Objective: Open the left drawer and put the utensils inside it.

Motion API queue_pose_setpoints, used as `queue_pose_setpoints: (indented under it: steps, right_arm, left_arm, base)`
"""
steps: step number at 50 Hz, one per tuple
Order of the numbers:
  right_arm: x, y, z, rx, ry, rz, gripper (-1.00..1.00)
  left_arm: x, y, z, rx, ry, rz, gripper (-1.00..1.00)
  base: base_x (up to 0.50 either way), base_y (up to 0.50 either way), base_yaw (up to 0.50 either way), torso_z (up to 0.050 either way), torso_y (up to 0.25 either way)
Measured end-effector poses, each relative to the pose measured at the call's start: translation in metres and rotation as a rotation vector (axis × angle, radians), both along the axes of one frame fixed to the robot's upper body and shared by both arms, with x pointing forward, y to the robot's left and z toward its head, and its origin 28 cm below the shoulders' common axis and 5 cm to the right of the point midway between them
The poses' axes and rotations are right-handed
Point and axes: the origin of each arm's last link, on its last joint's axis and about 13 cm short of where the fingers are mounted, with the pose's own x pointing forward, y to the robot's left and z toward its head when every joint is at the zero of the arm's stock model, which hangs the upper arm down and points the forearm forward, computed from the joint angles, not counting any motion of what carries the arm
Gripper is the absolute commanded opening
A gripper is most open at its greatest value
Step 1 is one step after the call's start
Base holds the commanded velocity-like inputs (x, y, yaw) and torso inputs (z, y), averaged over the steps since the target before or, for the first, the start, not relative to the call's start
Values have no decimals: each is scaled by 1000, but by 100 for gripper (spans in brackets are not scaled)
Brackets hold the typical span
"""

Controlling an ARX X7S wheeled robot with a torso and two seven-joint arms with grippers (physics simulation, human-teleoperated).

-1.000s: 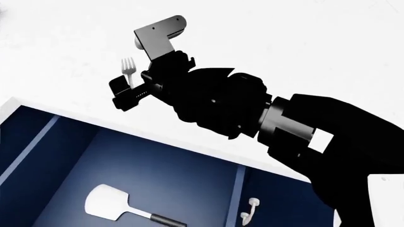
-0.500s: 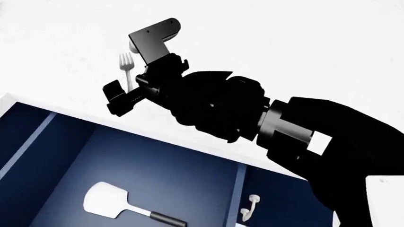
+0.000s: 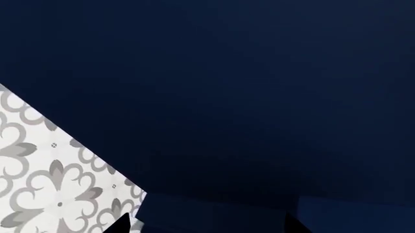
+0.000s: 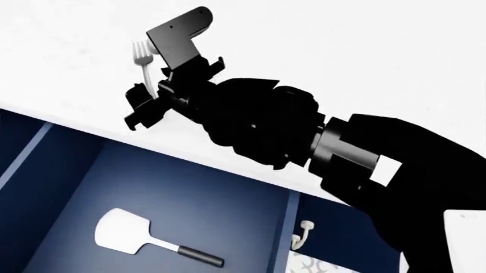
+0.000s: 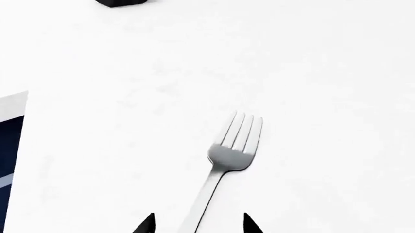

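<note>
The left drawer [image 4: 213, 193] stands open below the white counter, navy inside. The spatula [image 4: 125, 236] lies flat on its floor, blade to the left and dark handle to the right. The fork [image 4: 141, 57] lies on the counter, tines pointing away from the drawer. My right gripper [image 4: 144, 105] is over its handle. In the right wrist view the fork [image 5: 230, 155] runs between the fingertips of the right gripper [image 5: 198, 224], with a gap on each side; the jaws are open. My left gripper [image 3: 207, 225] is open, empty, and close to a navy surface.
The white counter [image 4: 342, 68] fills the upper head view. A navy cabinet door with a white handle [image 4: 304, 233] sits right of the drawer. Patterned floor tiles [image 3: 45, 184] show beside the navy surface. A small black object [image 5: 120, 2] stands far off on the counter.
In the head view the right gripper moved up and left, staying over the fork's handle. The view itself shifted, so the drawer and spatula show differently.
</note>
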Motion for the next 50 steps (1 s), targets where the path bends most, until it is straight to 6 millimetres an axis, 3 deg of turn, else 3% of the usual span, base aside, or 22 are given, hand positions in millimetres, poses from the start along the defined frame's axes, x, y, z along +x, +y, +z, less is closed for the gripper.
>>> queue_pose_setpoints:
  steps: [30, 42, 50]
  right_arm:
    - [-1, 1, 1, 49, 36, -51, -100]
    - [-2, -2, 15, 8, 79, -124, -100]
    - [-15, 3, 23, -5, 91, -99, -100]
  left_arm:
    - [-2, 0, -1, -20, -25, -1, 100]
    - [-2, 0, -3, -28, -28, -5, 100]
    - [0, -1, -3, -29, -29, -12, 100]
  base:
    - [1, 0, -1, 0, -2]
    - [0, -1, -3, 0, -3]
    - [0, 0, 0, 0, 0]
